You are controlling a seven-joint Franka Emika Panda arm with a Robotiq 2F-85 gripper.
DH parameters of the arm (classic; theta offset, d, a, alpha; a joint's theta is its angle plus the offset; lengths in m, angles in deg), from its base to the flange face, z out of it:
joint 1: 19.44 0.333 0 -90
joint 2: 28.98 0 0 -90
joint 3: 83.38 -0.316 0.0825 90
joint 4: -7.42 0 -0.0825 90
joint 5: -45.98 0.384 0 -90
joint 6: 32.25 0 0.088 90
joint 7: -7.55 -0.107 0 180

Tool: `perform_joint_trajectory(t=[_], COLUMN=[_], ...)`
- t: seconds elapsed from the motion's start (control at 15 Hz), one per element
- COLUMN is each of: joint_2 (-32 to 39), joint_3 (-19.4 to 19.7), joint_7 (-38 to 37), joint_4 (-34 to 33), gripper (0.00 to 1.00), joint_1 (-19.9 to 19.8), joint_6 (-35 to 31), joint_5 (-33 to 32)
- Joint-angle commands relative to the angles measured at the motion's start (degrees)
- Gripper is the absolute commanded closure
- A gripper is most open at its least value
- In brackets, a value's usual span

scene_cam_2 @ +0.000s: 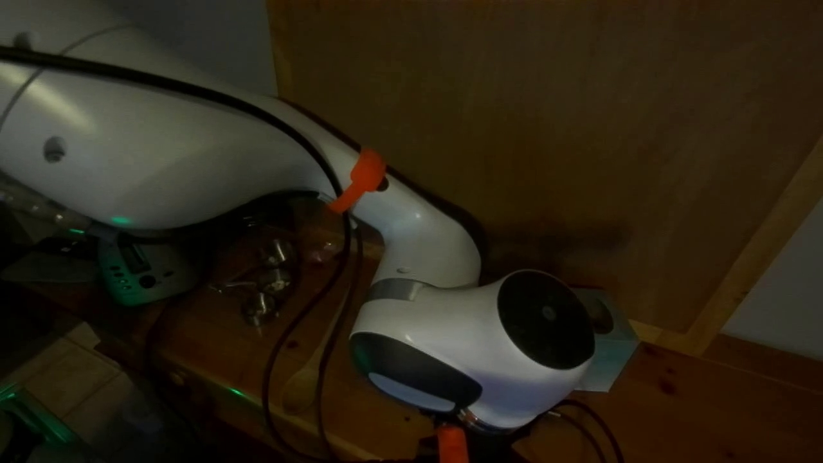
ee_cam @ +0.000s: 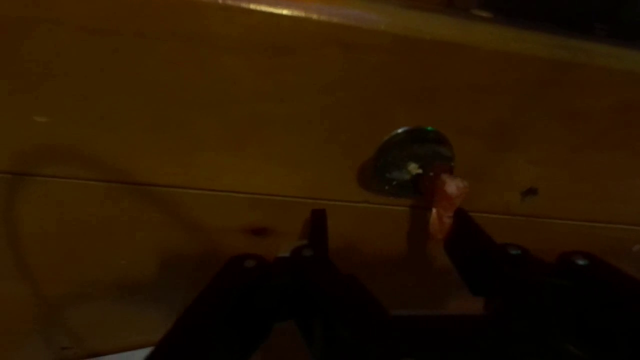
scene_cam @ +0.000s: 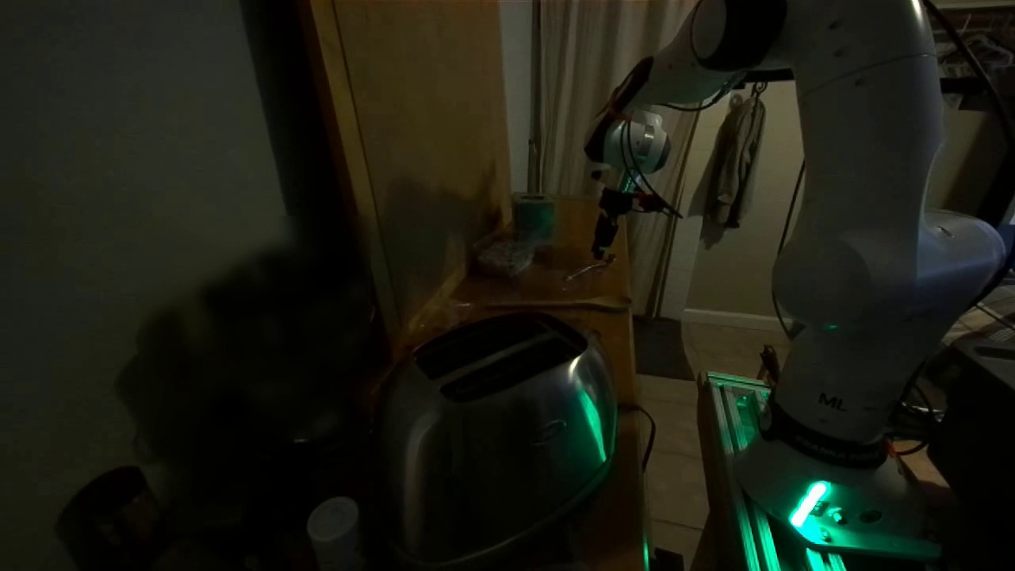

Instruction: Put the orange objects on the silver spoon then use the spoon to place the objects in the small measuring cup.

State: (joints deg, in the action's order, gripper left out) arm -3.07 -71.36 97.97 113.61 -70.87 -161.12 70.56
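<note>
In an ext. view, L to R: white cylinder (scene_cam: 333, 519); two-slot silver metal toaster (scene_cam: 507, 444); crumpled clear plastic pack (scene_cam: 506, 258); blue-green box (scene_cam: 535, 218); long wooden spoon (scene_cam: 591, 303) lying across brown wooden counter (scene_cam: 572, 230). In an ext. view: grey device (scene_cam_2: 144, 276) w/ buttons, clustered small shiny metal measuring cups (scene_cam_2: 259, 307) (contents unclear), then white robot arm (scene_cam_2: 427, 238) blocking mid-counter & part of box. Wrist view: claw (ee_cam: 389, 212) spread, fingers (ee_cam: 319, 230) well apart; silver metal spoon (ee_cam: 400, 162) on counter, few pale specks in bowl; small pinkish-orange object (ee_cam: 447, 192) overlaps bowl's rim by R-side finger, contact unclear.
</note>
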Motion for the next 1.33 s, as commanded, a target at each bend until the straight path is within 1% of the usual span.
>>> perform_joint_trajectory(t=[0.0,0.13,0.2,0.73,1.27], joint_2=[1.32,1.99,2.29,5.13,6.65], joint_3=[-1.19,-1.36,-1.43,-3.42,-5.92], joint_7=[1.12,1.15,1.13,1.00,0.90], joint_4=[-1.94,-2.82,-3.14,-6.23,-7.75], gripper=[0.28,0.05,0.00,0.00,0.00], joint_1=[-1.25,-1.70,-1.88,-4.47,-7.08], joint_6=[-0.62,-0.60,-0.70,-1.00,-0.66], joint_5=[0.25,0.84,0.91,1.35,2.00])
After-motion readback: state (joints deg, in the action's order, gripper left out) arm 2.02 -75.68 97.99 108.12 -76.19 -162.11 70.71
